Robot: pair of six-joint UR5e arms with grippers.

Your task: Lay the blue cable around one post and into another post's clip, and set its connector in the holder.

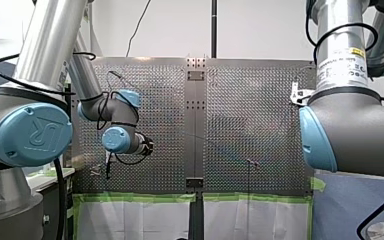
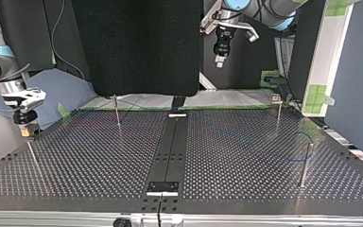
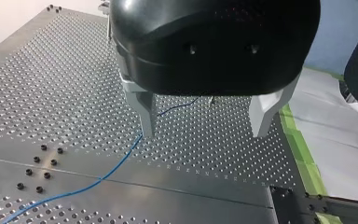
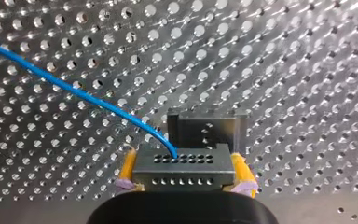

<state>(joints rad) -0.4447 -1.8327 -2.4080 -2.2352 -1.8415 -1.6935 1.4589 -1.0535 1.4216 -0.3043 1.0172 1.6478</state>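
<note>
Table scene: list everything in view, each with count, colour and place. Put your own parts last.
Perforated table: one, silver, with a black strip down its middle.
Posts: four, thin metal; in the top view, two at the far edge and one nearer at each side.
Blue cable: one, blue, lying across the table and running into the connector.
Connector: one, grey, between the right tool's pads.
Holder: one, dark, on the table just ahead of the connector.
Green tape: strips, green, along the table's edge.
Left tool: one, black with metal fingers, open above the cable.
Right tool: one, yellow pads, shut on the connector.
</note>
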